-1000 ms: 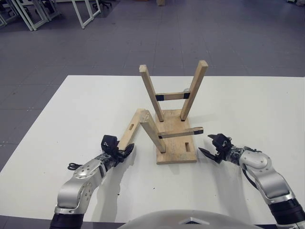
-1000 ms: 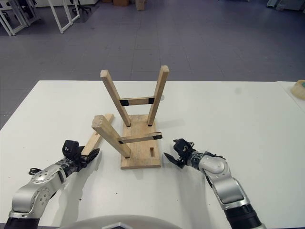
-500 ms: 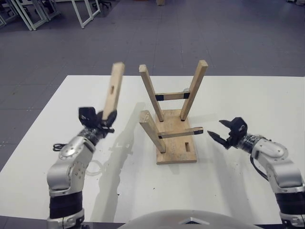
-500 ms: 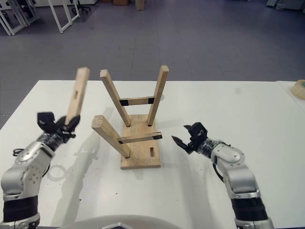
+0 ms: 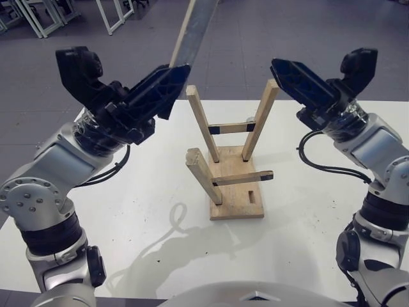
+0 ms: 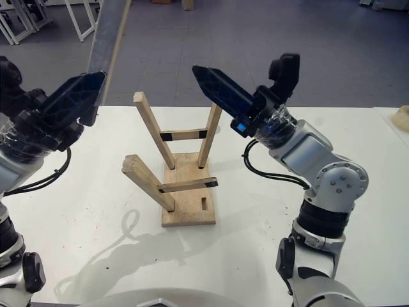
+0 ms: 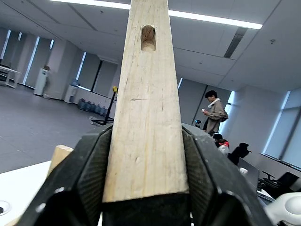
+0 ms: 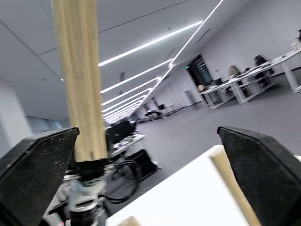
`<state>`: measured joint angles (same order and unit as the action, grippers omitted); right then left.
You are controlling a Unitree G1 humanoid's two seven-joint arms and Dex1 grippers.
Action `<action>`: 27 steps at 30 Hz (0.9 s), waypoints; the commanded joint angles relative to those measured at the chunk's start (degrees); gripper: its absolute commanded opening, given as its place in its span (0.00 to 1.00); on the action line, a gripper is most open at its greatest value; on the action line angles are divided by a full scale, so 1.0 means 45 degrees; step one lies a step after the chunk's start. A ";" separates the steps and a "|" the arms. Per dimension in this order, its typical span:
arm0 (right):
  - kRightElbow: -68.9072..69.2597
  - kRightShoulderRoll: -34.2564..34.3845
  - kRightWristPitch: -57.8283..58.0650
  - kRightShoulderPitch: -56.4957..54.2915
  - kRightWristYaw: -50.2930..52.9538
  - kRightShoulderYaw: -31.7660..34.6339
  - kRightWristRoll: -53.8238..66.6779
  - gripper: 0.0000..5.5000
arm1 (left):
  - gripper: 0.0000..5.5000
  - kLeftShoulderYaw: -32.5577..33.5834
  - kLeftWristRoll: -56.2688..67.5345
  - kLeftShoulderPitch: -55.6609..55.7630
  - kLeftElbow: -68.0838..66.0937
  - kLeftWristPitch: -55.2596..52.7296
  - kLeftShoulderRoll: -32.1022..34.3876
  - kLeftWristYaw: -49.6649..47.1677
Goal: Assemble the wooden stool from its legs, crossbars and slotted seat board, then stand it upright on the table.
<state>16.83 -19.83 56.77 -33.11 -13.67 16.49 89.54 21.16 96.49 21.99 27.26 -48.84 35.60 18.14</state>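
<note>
Stool (image 5: 233, 185) sits inverted on table (image 5: 128, 166), below and between our raised arms: left gripper (image 5: 169, 83) clamps loose leg (image 5: 195, 25), right gripper (image 5: 297, 80) spread wide.

- Left arm is up high, its claw (image 5: 167, 80) squeezing a wooden leg (image 5: 195, 19).
- Right arm is up high too, its claw (image 5: 284, 70) spread open, I think.

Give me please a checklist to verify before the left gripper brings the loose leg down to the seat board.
1. Grip on loose leg by left gripper: ok.
2. Spare right gripper open, empty: ok.
3. Vacant slot in seat board unobstructed: ok.
4. Free end of front crossbar bare: ok.
5. Position of loose leg over slot: not ok, held high, off to the left.
6. Facing of hole toward crossbar: cannot tell.
</note>
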 commanded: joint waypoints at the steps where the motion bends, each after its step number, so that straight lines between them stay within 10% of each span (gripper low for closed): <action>1: -0.0194 -0.0297 0.0335 -0.1030 0.0459 -0.0831 0.1948 1.00 | 0.37 -0.0464 0.0268 0.0101 -0.0037 -0.0378 0.0654 0.0562; 8: -0.0450 -0.0483 0.0098 -0.2165 0.0688 -0.2021 0.3789 1.00 | 0.37 -0.1643 0.0132 0.0281 0.0131 -0.0534 0.0781 0.0941; 23: -0.0108 -0.1259 0.0060 -0.2103 -0.0557 -0.2561 0.3497 0.42 | 0.37 -0.1784 0.0382 -0.0239 0.0012 -0.0737 0.1602 0.1997; 27: 0.0119 -0.1392 0.0152 -0.2075 -0.0958 -0.2684 0.3049 0.39 | 0.37 -0.1896 0.0158 -0.0318 0.0024 -0.0649 0.1528 0.2080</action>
<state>15.72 -25.51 57.16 -41.92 -15.68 5.06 103.63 13.38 98.64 21.00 27.52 -51.34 41.76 27.91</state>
